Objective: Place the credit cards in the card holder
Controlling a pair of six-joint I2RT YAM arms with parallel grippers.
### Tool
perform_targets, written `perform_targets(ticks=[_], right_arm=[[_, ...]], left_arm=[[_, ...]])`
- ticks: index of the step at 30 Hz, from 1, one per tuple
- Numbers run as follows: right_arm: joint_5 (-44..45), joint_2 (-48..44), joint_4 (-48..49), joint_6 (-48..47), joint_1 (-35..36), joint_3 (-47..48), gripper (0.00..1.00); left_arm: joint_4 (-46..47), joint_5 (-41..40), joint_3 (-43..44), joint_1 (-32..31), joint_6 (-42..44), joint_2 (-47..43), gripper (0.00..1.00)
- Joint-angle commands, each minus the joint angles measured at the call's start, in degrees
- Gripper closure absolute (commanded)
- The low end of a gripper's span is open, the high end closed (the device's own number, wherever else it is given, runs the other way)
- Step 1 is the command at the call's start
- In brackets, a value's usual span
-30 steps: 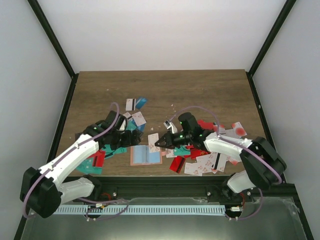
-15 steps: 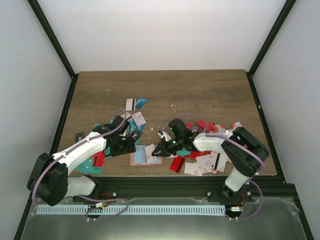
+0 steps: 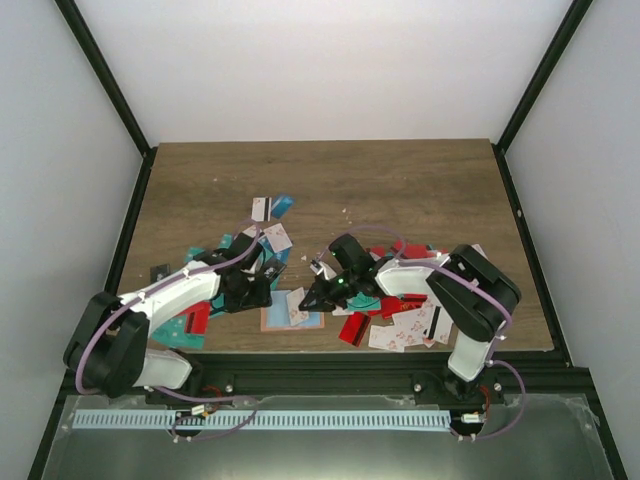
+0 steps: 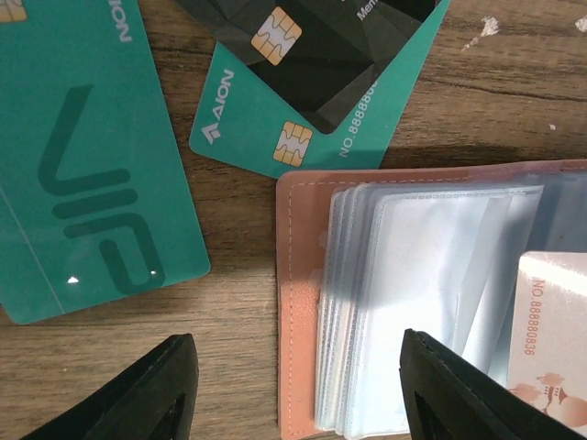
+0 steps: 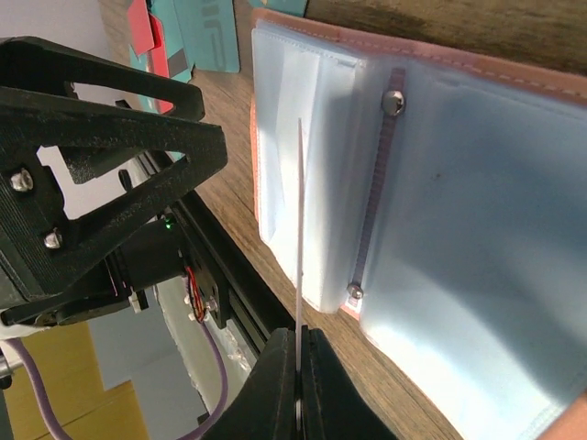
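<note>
1. Open and flat near the front edge of the bench (image 3: 400,180), between the two arms: the card holder (image 3: 290,312), clear sleeves (image 4: 413,293) facing up.
2. Pinched tight in the right claw (image 5: 298,337): one white card (image 5: 299,229). Seen edge-on from the right wrist, standing over one bank of sleeves beside the riveted spine. Cannot tell whether its far end has entered a pocket or only rests at the mouth.
3. Left claw (image 4: 298,394) standing partway open with nothing gripped, one finger on either side of the holder's stitched pink edge. Judged to be placed for steadying the holder, not for picking.
4. Done so far, as far as visible: little or nothing. Every sleeve in both wrist views looks empty, with no card clearly seated.
5. In hand, by judgement: sliding that first card into a sleeve.
6. Left to do: nearly all of it. Loose credit cards (image 3: 405,322) heaped red and white to the right of the holder, with more teal and red ones to its left and a few farther back.
7. Just beside the holder from the left wrist: a teal VIP card (image 4: 92,165) and a teal chip card (image 4: 275,137), the latter partly under a black card (image 4: 321,55).
</note>
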Motion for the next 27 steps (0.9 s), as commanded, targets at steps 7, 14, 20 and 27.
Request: perform_targets(ticks=[7,14,20,27], right_arm=[[-0.8,3.0,-2.2,-0.6,0.4,3.3,0.99],[-1.6,4.5,-1.3,-0.9,0.4,3.7,0.99],[-2.2,6.1,0.0,-0.6,0.5,4.1,0.99],[-2.7,7.6,3.3,0.7,0.5,4.2,0.99]], left_arm=[[2.5,1.0,-0.6,0.1,0.9,1.8,0.46],[3.1,1.3,-1.1,0.1,1.2,2.8,0.54],[3.8,2.0,-1.5,0.2,1.2,3.5,0.62],[5.2,4.0,-2.5,0.1,1.2,4.6,0.7]])
